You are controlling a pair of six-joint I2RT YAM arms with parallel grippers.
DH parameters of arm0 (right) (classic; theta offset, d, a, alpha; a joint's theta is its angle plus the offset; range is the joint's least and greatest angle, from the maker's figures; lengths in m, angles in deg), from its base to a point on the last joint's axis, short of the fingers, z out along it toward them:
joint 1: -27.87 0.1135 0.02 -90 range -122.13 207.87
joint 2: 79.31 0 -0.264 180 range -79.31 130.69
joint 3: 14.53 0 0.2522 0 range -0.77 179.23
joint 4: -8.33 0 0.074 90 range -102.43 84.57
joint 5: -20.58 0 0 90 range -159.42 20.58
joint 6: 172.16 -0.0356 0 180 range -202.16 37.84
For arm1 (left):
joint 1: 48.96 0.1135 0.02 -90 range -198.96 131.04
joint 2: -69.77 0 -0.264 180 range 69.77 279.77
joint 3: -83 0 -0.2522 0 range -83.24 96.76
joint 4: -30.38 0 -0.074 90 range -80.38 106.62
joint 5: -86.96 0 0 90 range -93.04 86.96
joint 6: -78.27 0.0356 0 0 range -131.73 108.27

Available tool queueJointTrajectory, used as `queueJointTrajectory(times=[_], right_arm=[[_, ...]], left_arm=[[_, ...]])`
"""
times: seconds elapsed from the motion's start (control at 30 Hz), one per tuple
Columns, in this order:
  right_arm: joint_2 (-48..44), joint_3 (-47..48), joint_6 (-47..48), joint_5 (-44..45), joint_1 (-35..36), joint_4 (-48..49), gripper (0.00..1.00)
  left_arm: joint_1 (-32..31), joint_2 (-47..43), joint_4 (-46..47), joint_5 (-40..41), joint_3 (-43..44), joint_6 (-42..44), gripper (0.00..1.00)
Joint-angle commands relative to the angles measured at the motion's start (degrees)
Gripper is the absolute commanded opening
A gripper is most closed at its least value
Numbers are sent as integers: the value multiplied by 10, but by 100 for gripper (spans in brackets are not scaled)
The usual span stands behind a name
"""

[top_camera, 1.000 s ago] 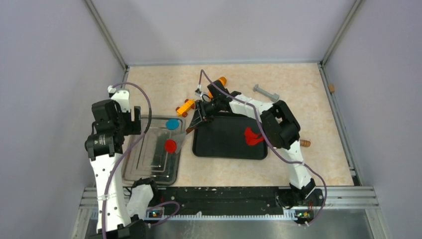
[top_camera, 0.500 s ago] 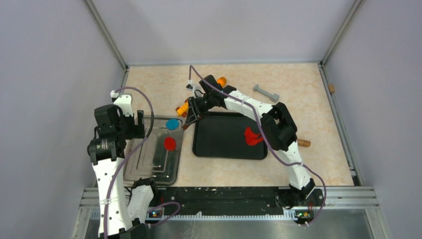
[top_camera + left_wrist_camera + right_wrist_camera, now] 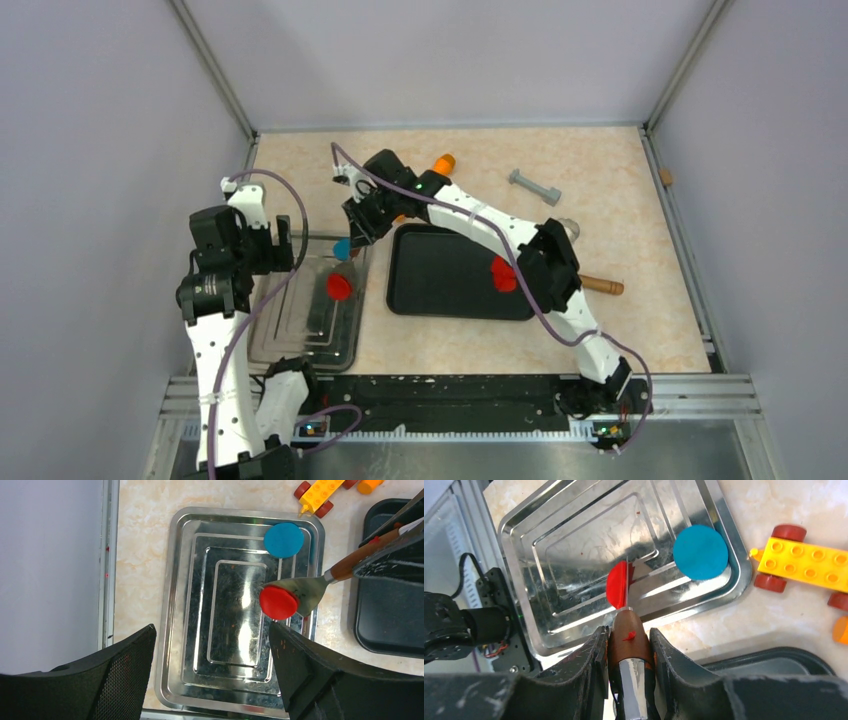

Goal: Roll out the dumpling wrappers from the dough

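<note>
A round flat red dough disc [image 3: 338,287] lies on the metal blade of a spatula [image 3: 305,587] over the right side of the steel tray [image 3: 300,330]. My right gripper [image 3: 362,228] is shut on the spatula's brown wooden handle [image 3: 628,635]. The disc [image 3: 616,585] shows edge-on just past the handle. A ragged red dough scrap [image 3: 503,273] lies on the black tray [image 3: 450,285], partly hidden by the right arm. My left gripper [image 3: 268,250] hovers open and empty over the steel tray [image 3: 185,580], with the disc [image 3: 278,602] to its upper right.
A blue disc [image 3: 342,247] lies in the steel tray's far right corner. A yellow toy car [image 3: 316,492] and an orange piece [image 3: 443,162] lie behind the trays. A grey bolt [image 3: 535,186] lies at the back right. A wooden rolling pin handle [image 3: 597,285] sticks out beside the right arm.
My right gripper has swung left with the spatula from the black tray's far corner to over the steel tray; the blade is now under the red disc. The left arm has barely moved.
</note>
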Motion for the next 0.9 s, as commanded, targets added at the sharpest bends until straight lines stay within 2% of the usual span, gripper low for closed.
queueJointTrajectory(times=[0.0,0.4,0.87], right_arm=[[12,37,107,101,18,-39,0],[-3,62,205,184,68,-34,0],[-15,43,279,200,97,-40,0]], left_arm=[[3,4,40,-19,9,-19,86],[3,0,46,-21,16,-45,86],[3,11,83,-34,5,-61,86]])
